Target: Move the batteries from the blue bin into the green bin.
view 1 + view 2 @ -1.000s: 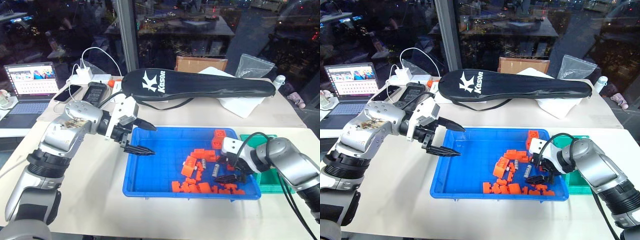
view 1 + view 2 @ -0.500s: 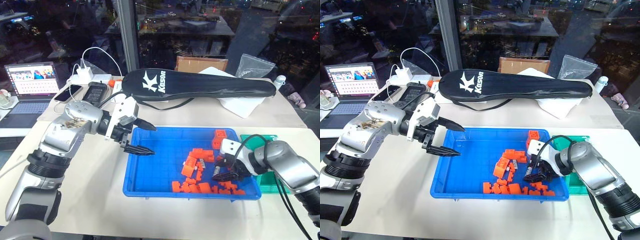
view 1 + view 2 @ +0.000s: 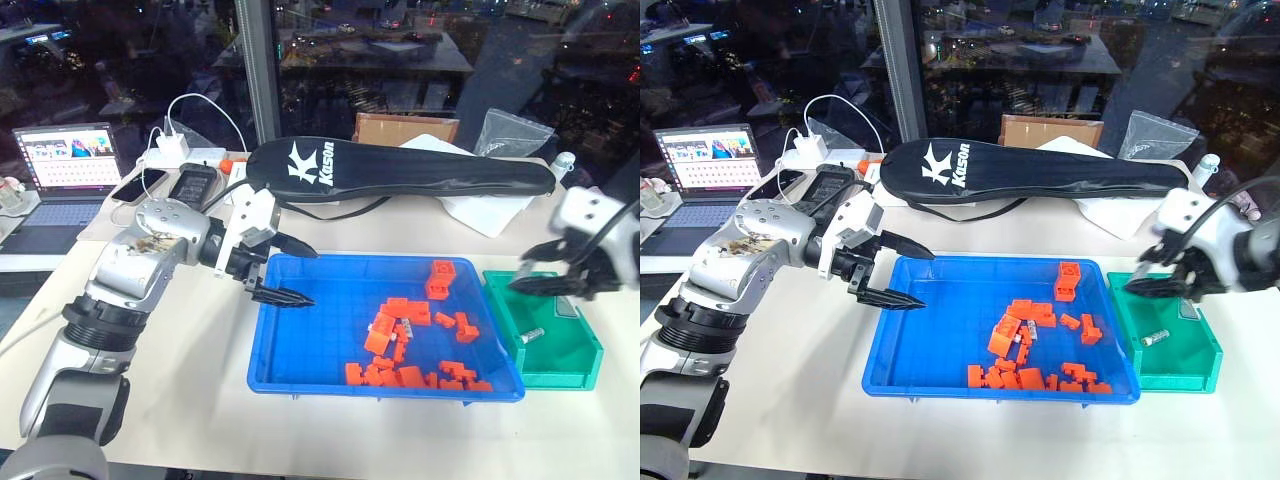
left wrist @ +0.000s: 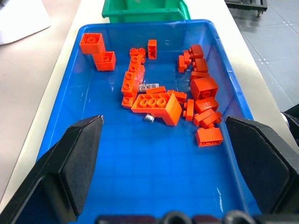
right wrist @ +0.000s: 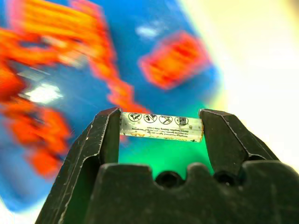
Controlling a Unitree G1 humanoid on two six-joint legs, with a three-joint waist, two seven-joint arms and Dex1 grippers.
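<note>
The blue bin (image 3: 300, 365) lies in the middle of the table with orange blocks (image 3: 381, 334) scattered in its right half. Small silvery batteries (image 4: 149, 119) lie among those blocks. My right gripper (image 3: 528, 268) hangs above the green bin (image 3: 592, 352), just right of the blue bin. It is shut on a battery (image 5: 161, 127), clamped end to end between its two fingers. Another battery (image 3: 531, 334) lies on the green bin's floor. My left gripper (image 3: 313, 277) is open and holds nothing, hovering over the blue bin's left edge.
A long black racket bag (image 3: 400, 170) lies across the table behind the bins, with a white cloth (image 3: 480, 210) and a cardboard box (image 3: 400, 128) beyond it. At the far left sit a laptop (image 3: 60, 165), phones (image 3: 190, 183), a charger and cables.
My right gripper has risen out of the blue bin and swung right, over the green bin, carrying a battery. The left arm has stayed still.
</note>
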